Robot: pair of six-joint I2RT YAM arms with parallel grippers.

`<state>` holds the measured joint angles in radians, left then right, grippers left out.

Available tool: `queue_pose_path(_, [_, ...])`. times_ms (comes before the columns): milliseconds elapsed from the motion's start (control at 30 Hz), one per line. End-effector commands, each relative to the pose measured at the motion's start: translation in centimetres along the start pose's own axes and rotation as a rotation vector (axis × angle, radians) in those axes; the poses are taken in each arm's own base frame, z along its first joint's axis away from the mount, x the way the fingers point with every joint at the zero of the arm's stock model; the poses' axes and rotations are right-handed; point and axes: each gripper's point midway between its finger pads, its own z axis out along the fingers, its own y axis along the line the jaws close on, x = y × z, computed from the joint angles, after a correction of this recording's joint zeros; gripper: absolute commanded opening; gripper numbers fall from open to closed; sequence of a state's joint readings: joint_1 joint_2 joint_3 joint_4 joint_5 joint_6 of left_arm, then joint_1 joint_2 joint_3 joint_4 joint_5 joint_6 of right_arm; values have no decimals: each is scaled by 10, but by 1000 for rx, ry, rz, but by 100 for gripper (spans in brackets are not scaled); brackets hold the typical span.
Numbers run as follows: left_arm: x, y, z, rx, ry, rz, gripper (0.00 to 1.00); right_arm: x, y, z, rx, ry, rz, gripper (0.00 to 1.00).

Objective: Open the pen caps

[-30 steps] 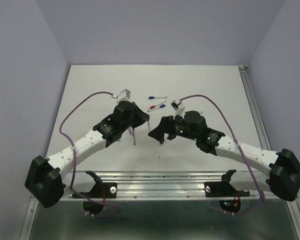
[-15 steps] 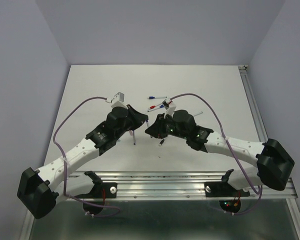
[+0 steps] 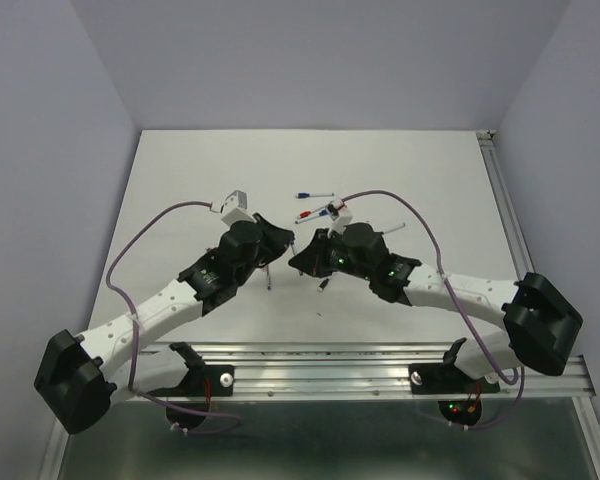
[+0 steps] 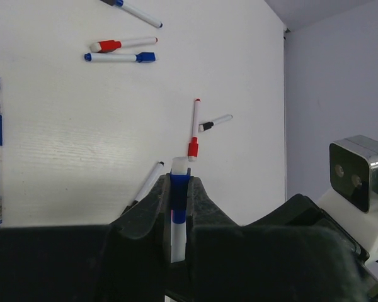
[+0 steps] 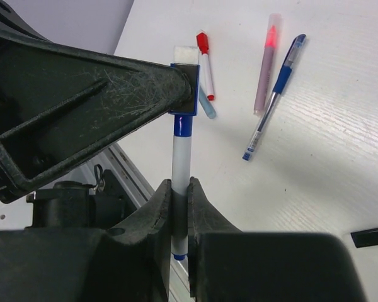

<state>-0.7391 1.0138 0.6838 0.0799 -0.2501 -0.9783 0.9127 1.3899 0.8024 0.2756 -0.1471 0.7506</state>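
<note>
Above the middle of the white desk (image 3: 180, 180), the left gripper (image 4: 179, 186) at 9 o'clock is clamped on the stubby blue plastic cap (image 5: 183, 124) and the right gripper (image 5: 179, 189) at 3 o'clock pinches the slim white pen barrel (image 5: 181, 165), so a crooked pull could make the smooth barrel slip or twist free.

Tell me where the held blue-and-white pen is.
Right wrist view: the blue-and-white pen sits mid-frame above the table, left hand gripping its top, right hand its barrel.

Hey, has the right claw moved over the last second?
Yes. Against the fixed front rail, the right claw shifted left toward the left claw, and it shut on the pen.
</note>
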Motion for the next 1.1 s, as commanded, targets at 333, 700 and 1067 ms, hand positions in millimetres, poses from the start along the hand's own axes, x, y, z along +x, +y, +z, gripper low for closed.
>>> queue_pose_path(333, [-122,9,46,-197,-437,-11,0,134,108,-45,-392,296,42,1])
queue_pose_path(700, [-252,63,62,-379,-443,119,0,-24,15,-47,132,-71,-90,1])
queue_pose_path(1067, [-378,153,105,-556,-397,144,0,-239,-151,1,416,-181,-160,1])
